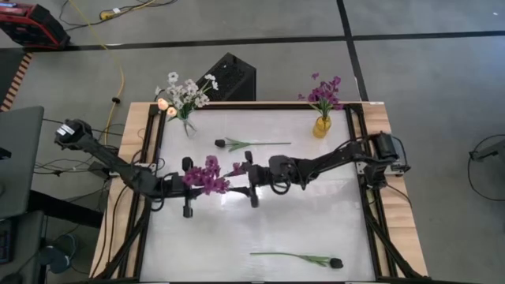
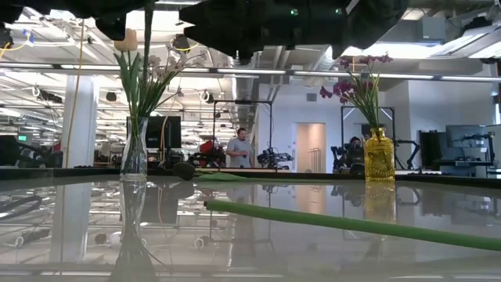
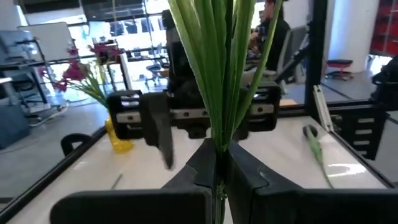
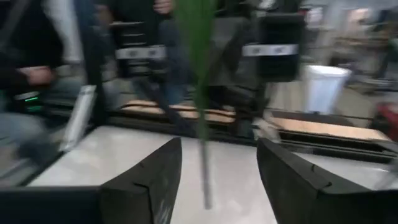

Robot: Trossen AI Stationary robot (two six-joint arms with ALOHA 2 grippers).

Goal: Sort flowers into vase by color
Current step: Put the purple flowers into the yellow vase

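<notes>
Centrally, left fingers (image 3: 219, 171) pinch the purple flower (image 1: 207, 175) stem; right fingers (image 4: 155, 180) spread around it.

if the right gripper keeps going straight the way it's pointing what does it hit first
Most likely the purple flower's green stem, which hangs just ahead of the open right gripper, in line with the gap between its fingers. The left gripper, shut on that stem, sits right behind it. Exact depth is hard to judge.

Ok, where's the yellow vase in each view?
High view: yellow vase near the top, right of centre.
Low view: right of centre.
Left wrist view: in the background, beside the green stems.
Right wrist view: not in it.
Shared landmark: clear vase, also in the low view.
</notes>
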